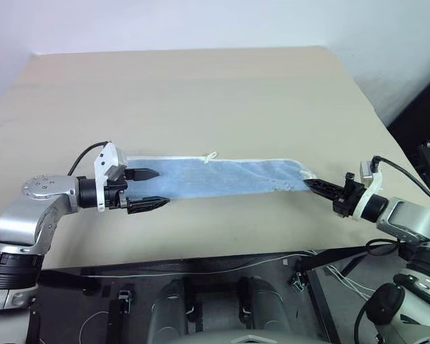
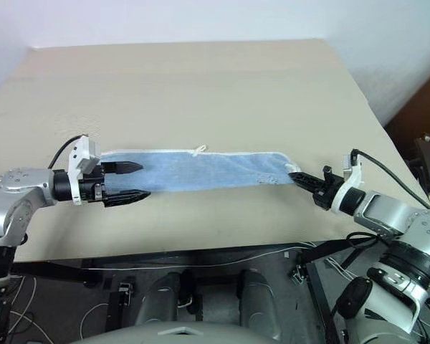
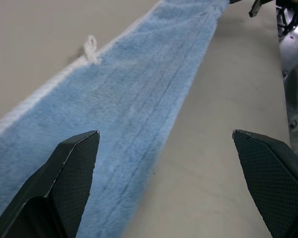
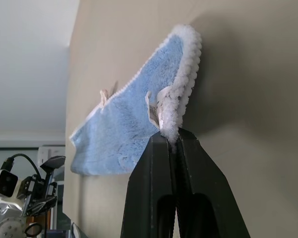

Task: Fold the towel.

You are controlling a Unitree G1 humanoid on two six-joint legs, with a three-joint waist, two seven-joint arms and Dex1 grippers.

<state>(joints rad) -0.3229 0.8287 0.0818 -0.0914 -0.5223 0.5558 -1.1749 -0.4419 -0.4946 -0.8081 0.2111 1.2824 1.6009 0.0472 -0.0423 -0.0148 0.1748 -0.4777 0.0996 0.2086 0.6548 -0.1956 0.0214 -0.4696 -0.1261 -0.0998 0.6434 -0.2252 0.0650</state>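
Towel (image 1: 215, 177) lies as a long folded strip across the near part of the beige desk (image 1: 201, 93), white loop tag (image 1: 211, 155) on its far edge. Right gripper (image 1: 317, 185) has its fingers together, pinching the whitish border at the towel's right end. Left gripper (image 1: 145, 189) sits at the left end, fingers wide apart, one over the cloth, one over bare desk, gripping nothing.
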